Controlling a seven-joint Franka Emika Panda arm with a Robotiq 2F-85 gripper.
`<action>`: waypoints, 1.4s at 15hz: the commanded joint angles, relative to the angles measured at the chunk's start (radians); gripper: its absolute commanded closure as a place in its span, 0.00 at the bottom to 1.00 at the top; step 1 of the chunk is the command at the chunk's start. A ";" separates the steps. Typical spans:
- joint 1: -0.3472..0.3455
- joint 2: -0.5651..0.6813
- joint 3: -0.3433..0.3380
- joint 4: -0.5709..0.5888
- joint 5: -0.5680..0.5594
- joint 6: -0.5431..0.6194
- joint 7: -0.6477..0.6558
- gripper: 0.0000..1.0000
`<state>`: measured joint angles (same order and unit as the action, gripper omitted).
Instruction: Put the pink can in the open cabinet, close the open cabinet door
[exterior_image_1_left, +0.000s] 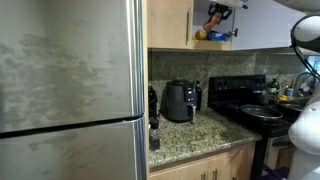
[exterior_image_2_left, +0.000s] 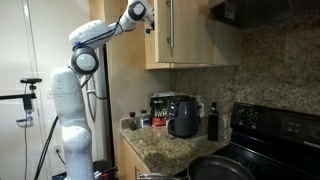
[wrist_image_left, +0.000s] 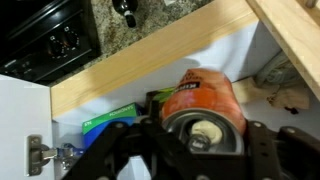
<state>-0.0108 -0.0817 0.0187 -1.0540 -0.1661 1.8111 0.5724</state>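
**Tool state.** In the wrist view the black two-finger gripper (wrist_image_left: 195, 142) reaches into the open light-wood wall cabinet (wrist_image_left: 150, 62). Its jaws stand well apart, one on each side of the pink-orange printed metal can (wrist_image_left: 200, 100). The can is most likely clamped.

**Location of the task item.** The can is inside the cabinet, just behind its wooden front edge. Its round end faces the camera. A green cardboard box (wrist_image_left: 105, 122) stands beside it in the same compartment.

**Hazards from this point.**
- If the can lies on its side, it may roll out over the cabinet's front edge on release. Cause: round body, position close to the edge.
- The jaws may drag the can outward on withdrawal. Cause: insufficient opening before retreat.
- A finger may strike the green box. Cause: tight spacing inside the cabinet.
- The door may meet the arm. Cause: closing before the arm is clear of the cabinet.

**Hidden or unclear.**
- The shelf floor under the can is covered; support cannot be confirmed.
- The rear of the gripper is cut off at the bottom of the frame.
- In both exterior views the gripper (exterior_image_1_left: 220, 14) (exterior_image_2_left: 150, 17) is small at the cabinet, and the can is discernible only in the first.
- A white panel with a metal hinge (wrist_image_left: 25, 120) adjoins the cabinet; whether it is the door cannot be told.
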 joint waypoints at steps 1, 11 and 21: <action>0.008 0.120 0.019 0.240 0.006 -0.187 0.033 0.62; 0.004 0.266 -0.008 0.373 0.109 -0.208 0.095 0.62; -0.019 0.505 -0.038 0.676 0.221 -0.261 0.237 0.62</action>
<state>-0.0110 0.3458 -0.0147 -0.5124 0.0089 1.6220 0.7790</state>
